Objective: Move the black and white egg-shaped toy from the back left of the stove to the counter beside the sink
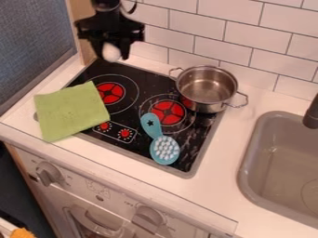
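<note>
The black gripper (pixel 113 52) hangs over the back left corner of the stove, shut on a white, egg-like object (pixel 111 52) between its fingers. Below and to the left, a green cloth (pixel 71 110) lies across the stove's left edge and the counter. A metal pot (pixel 207 87) with two handles stands at the stove's back right. Toward the front of the stove lies a teal brush (pixel 164 147) with pale bristles facing up and a star on its handle.
The black stove top (pixel 130 111) has red burner marks. A grey sink (pixel 282 162) with a dark faucet (pixel 312 113) is at the right. White tiles (pixel 195 28) form the back wall, and a blue-grey panel (pixel 34 44) stands at the left.
</note>
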